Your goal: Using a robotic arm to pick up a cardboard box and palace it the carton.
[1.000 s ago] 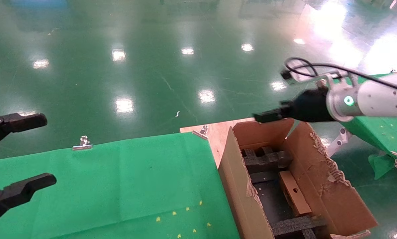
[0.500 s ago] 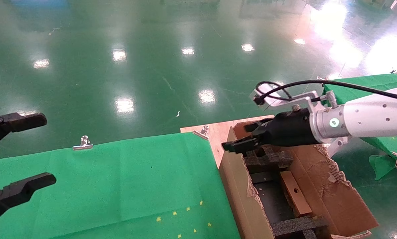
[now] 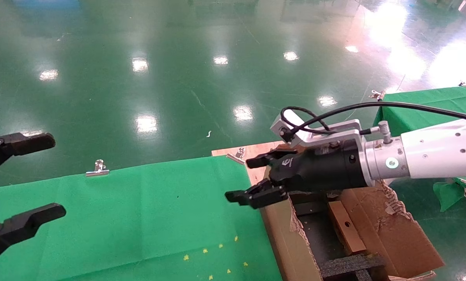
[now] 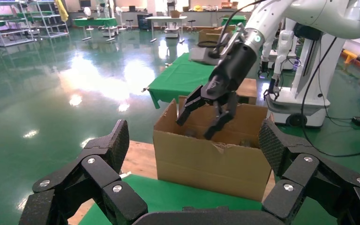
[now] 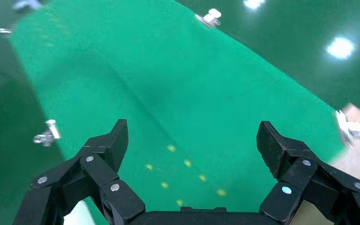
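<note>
The cardboard box point(image 3: 346, 226), small, brown and with a round hole, lies inside the carton point(image 3: 396, 234) between black foam inserts point(image 3: 349, 265). The robotic arm point(image 3: 435, 152) reaches in from the right. Its right gripper point(image 3: 242, 179) is open and empty above the carton's left wall and the edge of the green cloth. From the right wrist, the right gripper point(image 5: 192, 140) has only cloth below it. My left gripper point(image 3: 55, 175) hangs open at the far left. The left wrist view looks past the left gripper point(image 4: 194, 140) to the carton point(image 4: 211, 164) and the right gripper point(image 4: 196, 127) above it.
Green cloth point(image 3: 139, 210) covers the table, held by metal clips point(image 3: 97, 168). A wooden board point(image 3: 256, 156) lies under the carton. A second green-covered table point(image 3: 431, 101) stands at the right. Glossy green floor point(image 3: 178, 78) lies beyond.
The right arm has swung left and nearer, from over the carton's far rim to over its left wall and the cloth edge. Its fingers are still spread wide. The left gripper and the box have not moved.
</note>
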Motion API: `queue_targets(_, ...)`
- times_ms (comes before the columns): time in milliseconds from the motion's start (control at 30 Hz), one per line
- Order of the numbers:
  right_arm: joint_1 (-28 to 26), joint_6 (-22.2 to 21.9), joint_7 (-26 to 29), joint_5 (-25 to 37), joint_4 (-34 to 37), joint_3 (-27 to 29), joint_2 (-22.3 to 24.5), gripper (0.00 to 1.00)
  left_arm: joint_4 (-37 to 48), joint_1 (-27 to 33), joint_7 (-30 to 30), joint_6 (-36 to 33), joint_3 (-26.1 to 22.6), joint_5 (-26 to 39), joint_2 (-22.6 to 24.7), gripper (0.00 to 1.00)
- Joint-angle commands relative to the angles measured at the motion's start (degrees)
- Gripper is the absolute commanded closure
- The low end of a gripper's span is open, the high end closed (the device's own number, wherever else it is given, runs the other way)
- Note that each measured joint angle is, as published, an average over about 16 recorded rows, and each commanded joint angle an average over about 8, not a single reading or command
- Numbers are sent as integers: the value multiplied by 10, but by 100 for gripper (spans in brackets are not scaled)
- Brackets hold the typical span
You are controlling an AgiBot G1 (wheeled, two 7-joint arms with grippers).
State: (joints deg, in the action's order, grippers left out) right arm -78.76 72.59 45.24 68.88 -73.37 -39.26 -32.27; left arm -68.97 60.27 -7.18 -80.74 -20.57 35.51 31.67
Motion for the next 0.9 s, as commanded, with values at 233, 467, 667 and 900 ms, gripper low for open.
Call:
queue_targets(233, 52, 40, -104, -82, -1, 70, -8, 0, 0, 0, 0, 0, 0, 0, 0, 0)
queue_targets(467, 98, 74, -196, -153, -1, 132, -16, 0, 0, 0, 0, 0, 0, 0, 0, 0)
queue_targets(667, 137, 104, -274, -215, -2, 185, -22, 0, 0, 0, 0, 0, 0, 0, 0, 0)
queue_targets(900, 173, 132, -345, -272, -2, 234, -28, 0, 0, 0, 0, 0, 0, 0, 0, 0)
